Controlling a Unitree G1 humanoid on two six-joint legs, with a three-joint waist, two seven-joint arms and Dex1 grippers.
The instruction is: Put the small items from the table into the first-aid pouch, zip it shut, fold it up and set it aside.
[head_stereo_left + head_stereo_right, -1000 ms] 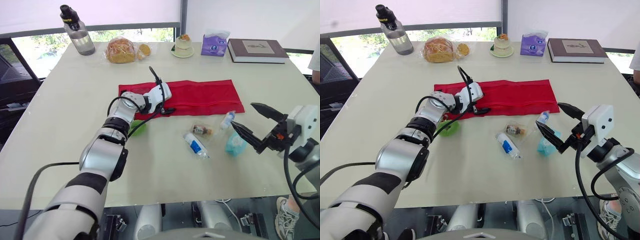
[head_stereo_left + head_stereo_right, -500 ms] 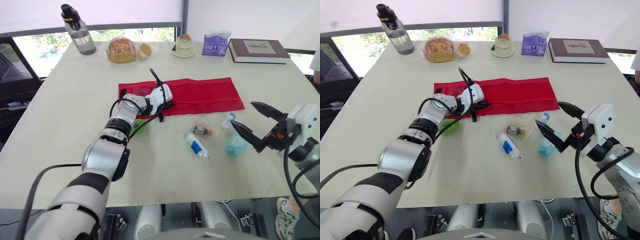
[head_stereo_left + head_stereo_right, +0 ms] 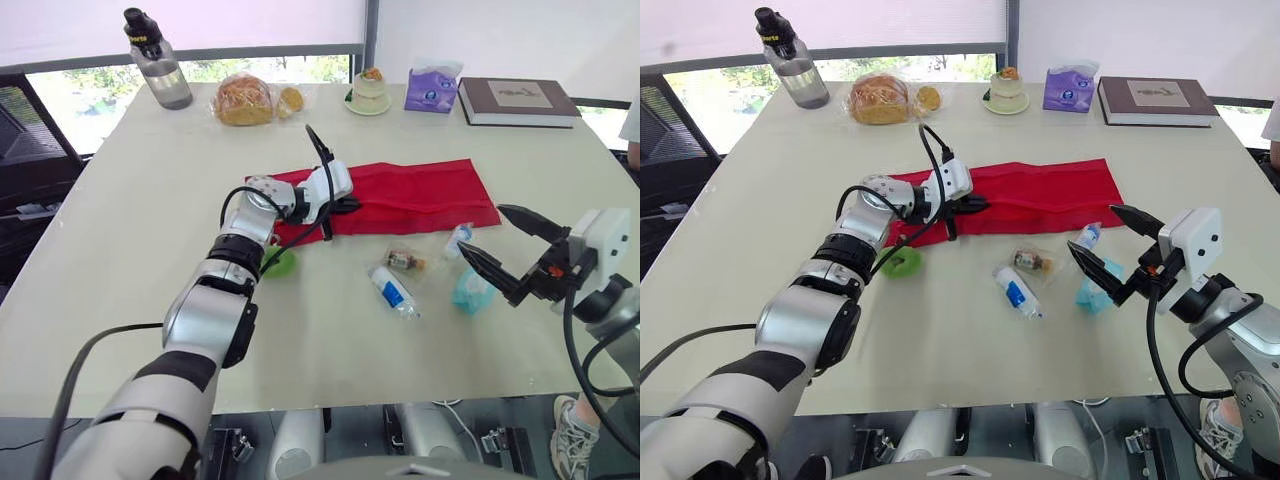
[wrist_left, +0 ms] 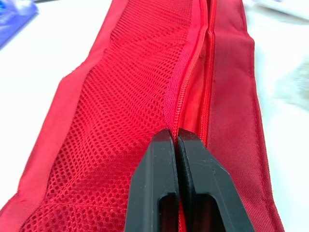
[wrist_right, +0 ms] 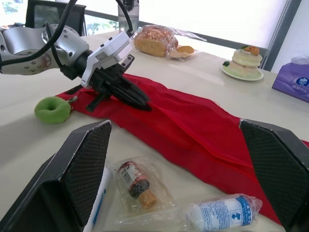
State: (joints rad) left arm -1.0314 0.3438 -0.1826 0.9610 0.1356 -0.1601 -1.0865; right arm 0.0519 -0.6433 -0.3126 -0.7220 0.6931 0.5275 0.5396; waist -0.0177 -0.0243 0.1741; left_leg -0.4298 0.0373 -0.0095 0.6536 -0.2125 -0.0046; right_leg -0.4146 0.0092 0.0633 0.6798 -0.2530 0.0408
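Over the last second the left gripper (image 3: 349,206) has slid rightward along the long red fabric first-aid pouch with its mesh panel (image 3: 420,190), in the middle of the head views. The pouch's left end has lifted and bunched toward the gripper, and the whole cloth has crept a little right. This has uncovered more of the round green object (image 3: 278,263) at left centre. The gripper has just pinched the edge of the already open zip, and the cloth travelling with it suggests the pouch is being dragged rather than unzipped.

In the left wrist view the two black fingers are pressed tight together, pinching the red zip line beside the mesh.

The right gripper (image 3: 1091,227), at the right of the frame, has barely shifted. Its fingers are spread wide and empty, held well above the table.

Nothing is packed yet. The white bottle with a blue label (image 3: 391,290), the clear bag holding a small brown vial (image 3: 403,260) and the white roll with blue print (image 3: 457,238) all lie on the pale table (image 3: 130,230) below the pouch
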